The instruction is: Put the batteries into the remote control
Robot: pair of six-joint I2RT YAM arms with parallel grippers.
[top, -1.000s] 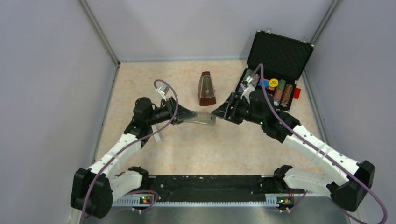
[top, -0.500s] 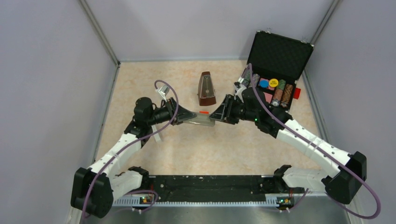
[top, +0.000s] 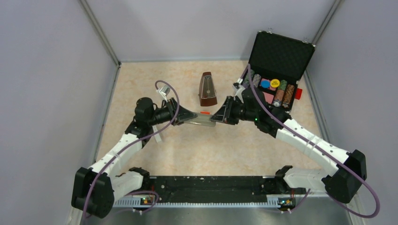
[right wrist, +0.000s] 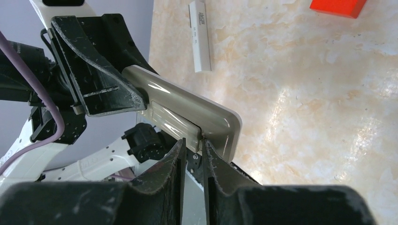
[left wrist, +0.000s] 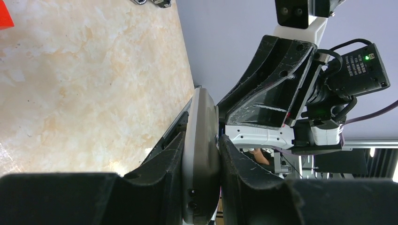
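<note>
The right arm has moved only slightly since the earlier frame, and the right tool (top: 216, 116) now closes on the free end of the remote control (top: 205, 120), where before it stood open there.

Top view: two arms reach in from the near edge and meet over the middle of a pale marbled surface (top: 187, 154). The left tool (top: 191, 116) holds the grey remote control out flat toward the right, lifted off the surface. A small red-orange block (top: 205, 113) shows just behind the remote. A brown metronome (top: 207, 89) stands upright farther back. An open black case (top: 280, 56) sits at the back right, its lid raised, with coloured round pieces inside.

Left wrist view: the left tool's two black fingers (left wrist: 169, 164) are pressed against both flat faces of the remote control, which runs away from the camera between them. Its far end touches the right tool's black fingers.

Right wrist view: the right tool's fingers (right wrist: 218, 161) are drawn nearly together, pinching the end of the raised grey cover (right wrist: 171, 121) on the remote's face, close to the remote's rounded free end. The left tool clamps the remote's other end. A slim white bar (right wrist: 201, 37) and the red-orange block lie on the surface beyond.
</note>
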